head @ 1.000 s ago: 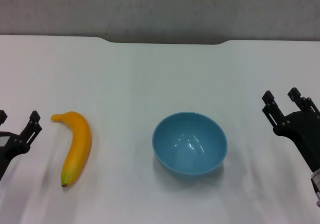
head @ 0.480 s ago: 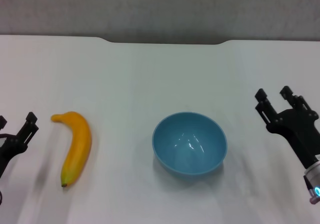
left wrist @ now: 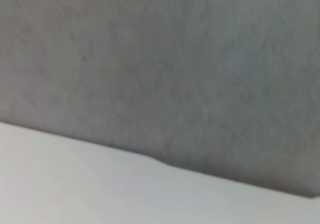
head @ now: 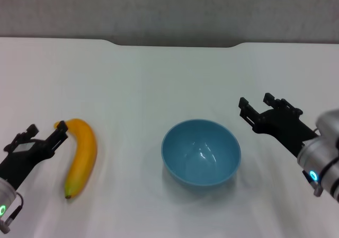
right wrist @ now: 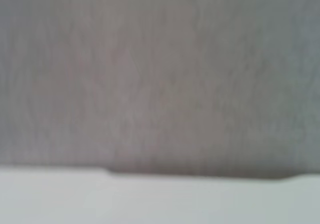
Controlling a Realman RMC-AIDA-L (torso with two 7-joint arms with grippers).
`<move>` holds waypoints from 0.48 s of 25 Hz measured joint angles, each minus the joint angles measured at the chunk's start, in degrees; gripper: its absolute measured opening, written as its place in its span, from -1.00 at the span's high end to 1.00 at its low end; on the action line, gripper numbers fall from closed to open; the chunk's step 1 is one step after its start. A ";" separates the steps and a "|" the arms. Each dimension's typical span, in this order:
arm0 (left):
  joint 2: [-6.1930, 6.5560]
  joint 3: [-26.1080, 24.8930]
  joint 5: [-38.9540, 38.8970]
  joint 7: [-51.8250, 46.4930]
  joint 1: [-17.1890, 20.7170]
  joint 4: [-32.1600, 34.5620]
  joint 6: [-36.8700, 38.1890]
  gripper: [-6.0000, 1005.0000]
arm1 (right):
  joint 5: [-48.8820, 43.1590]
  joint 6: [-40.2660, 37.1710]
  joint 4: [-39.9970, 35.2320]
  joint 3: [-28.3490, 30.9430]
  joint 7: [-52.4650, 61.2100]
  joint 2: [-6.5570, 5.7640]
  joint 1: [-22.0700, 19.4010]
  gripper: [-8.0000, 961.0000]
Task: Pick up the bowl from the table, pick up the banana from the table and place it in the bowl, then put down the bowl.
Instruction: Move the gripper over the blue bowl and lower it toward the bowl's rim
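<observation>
The light-blue bowl point(head: 201, 153) stands upright and empty near the middle of the white table point(head: 159, 79). The yellow-orange banana point(head: 83, 154) lies to its left, stem end at the far side. My left gripper point(head: 46, 130) is open, just left of the banana's stem end, with one fingertip close beside it. My right gripper point(head: 258, 104) is open, a little to the right of the bowl and farther back, apart from its rim. Both wrist views show only the table point(left wrist: 75, 189) and the grey wall behind it, with neither bowl nor banana.
The table's far edge has a shallow notch point(head: 175, 43) in front of a grey wall point(head: 169, 10). The notch also shows in the right wrist view point(right wrist: 200, 175). No other objects stand on the table.
Both arms have moved inward. The left gripper has come right, up to the banana's stem end. The right gripper has swung left toward the bowl. Bowl and banana have not moved.
</observation>
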 joint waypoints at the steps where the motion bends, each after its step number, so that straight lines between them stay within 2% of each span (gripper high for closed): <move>1: 0.29 -0.37 1.17 -0.24 0.69 -2.37 2.09 -0.72 | -1.96 6.24 -3.57 3.16 -1.82 -0.05 -0.87 -0.41; 3: 0.67 -1.50 3.76 -0.63 2.43 -6.92 5.52 -0.72 | -5.09 16.59 -10.27 9.97 -6.63 0.66 -3.25 -0.41; 7: 0.61 -6.05 13.54 -2.59 8.19 -21.93 17.74 -0.72 | -10.19 33.32 -22.71 21.10 -15.12 4.04 -8.22 -0.40; 9: -0.04 -7.82 18.25 -3.78 10.41 -28.29 24.11 -0.72 | -12.16 40.53 -28.36 24.09 -16.39 4.50 -9.31 -0.40; 12: -1.29 -9.58 22.93 -5.55 12.92 -35.22 30.88 -0.72 | -12.74 52.08 -33.60 28.46 -14.87 4.34 -7.85 -0.40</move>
